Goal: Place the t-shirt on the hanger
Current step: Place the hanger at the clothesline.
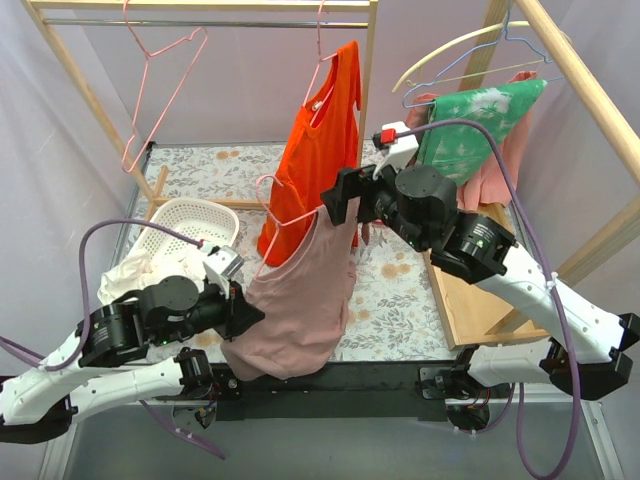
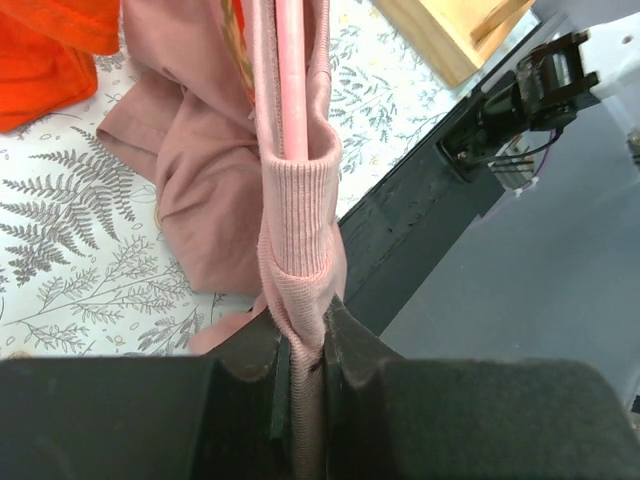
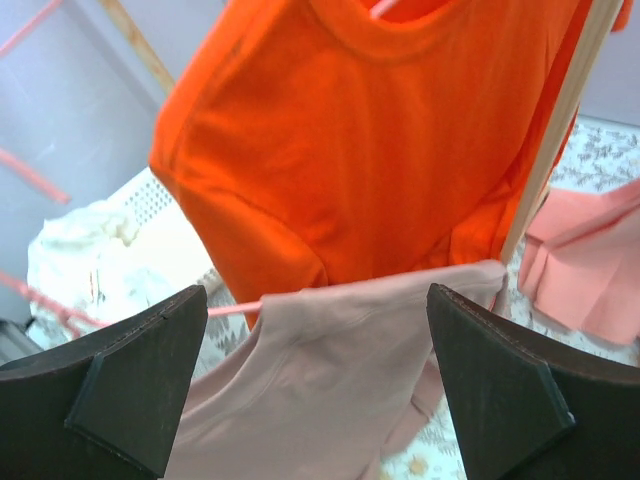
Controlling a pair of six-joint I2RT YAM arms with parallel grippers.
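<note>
The mauve-pink t-shirt point(image 1: 300, 290) hangs off a thin pink wire hanger point(image 1: 272, 205) above the floral table. My left gripper point(image 1: 240, 312) is shut on the shirt's left shoulder. In the left wrist view the left gripper point(image 2: 305, 340) pinches ribbed shirt fabric point(image 2: 298, 200) wrapped round the hanger wire point(image 2: 291, 70). My right gripper point(image 1: 335, 200) is open at the shirt's upper right shoulder. In the right wrist view the right gripper point(image 3: 320, 370) stands wide, with the shirt point(image 3: 330, 370) draped over the hanger wire point(image 3: 230, 308) between its fingers.
A bright orange top point(image 1: 322, 140) hangs on the rail just behind the shirt, and shows in the right wrist view point(image 3: 350, 130). A white basket point(image 1: 185, 225) and cream cloth point(image 1: 125, 272) lie at left. A green-and-salmon garment point(image 1: 475, 120) and a wooden board point(image 1: 470, 300) are at right. The rack's wooden posts point(image 1: 90, 100) stand around.
</note>
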